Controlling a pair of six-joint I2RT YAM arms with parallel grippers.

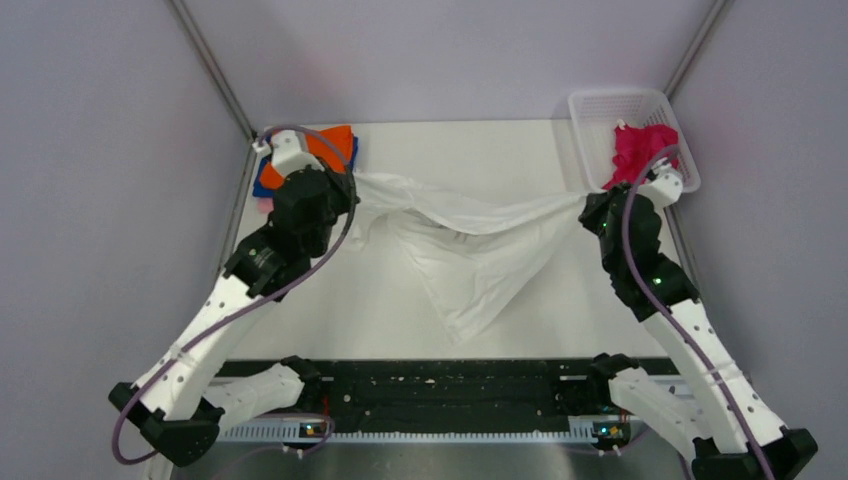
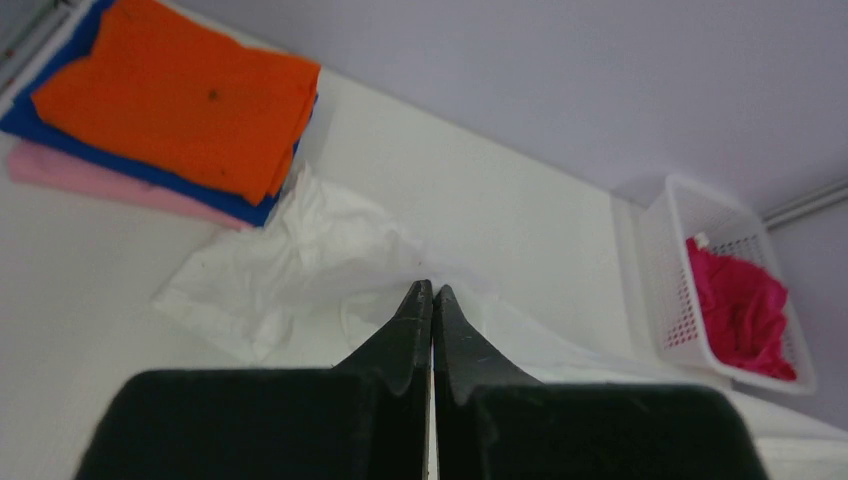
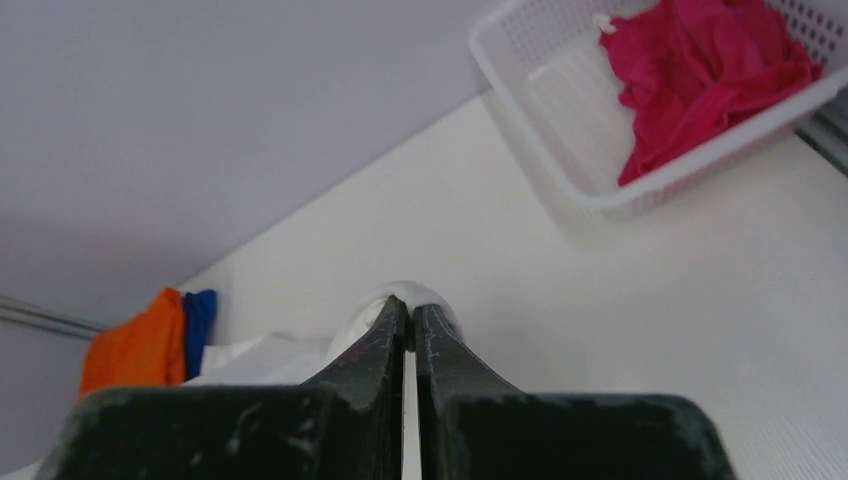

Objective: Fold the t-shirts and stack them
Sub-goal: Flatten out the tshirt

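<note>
The white t-shirt (image 1: 470, 260) is strung up between 2 grippers, mid-table. One upper corner is pinched in the left gripper (image 1: 348, 188), its jaws pressed tight together on the cloth; the opposite corner is clamped in the right gripper (image 1: 588, 205), fingers likewise squeezed onto a small bulge of white fabric. Between them the top edge sags in a shallow curve, and the rest of the shirt hangs down to a point that lies on the table (image 1: 480, 150), nearer the arm bases. No print can be made out on the cloth. Just behind the left gripper, at the far left corner, a folded stack is seen: the orange t-shirt (image 1: 335, 143) on top, the blue t-shirt (image 2: 30, 120) under it, the pink t-shirt (image 2: 90, 178) at the bottom. Behind the right gripper, the magenta t-shirt (image 1: 640, 150) is crumpled in the white mesh basket (image 1: 610, 100).
</note>
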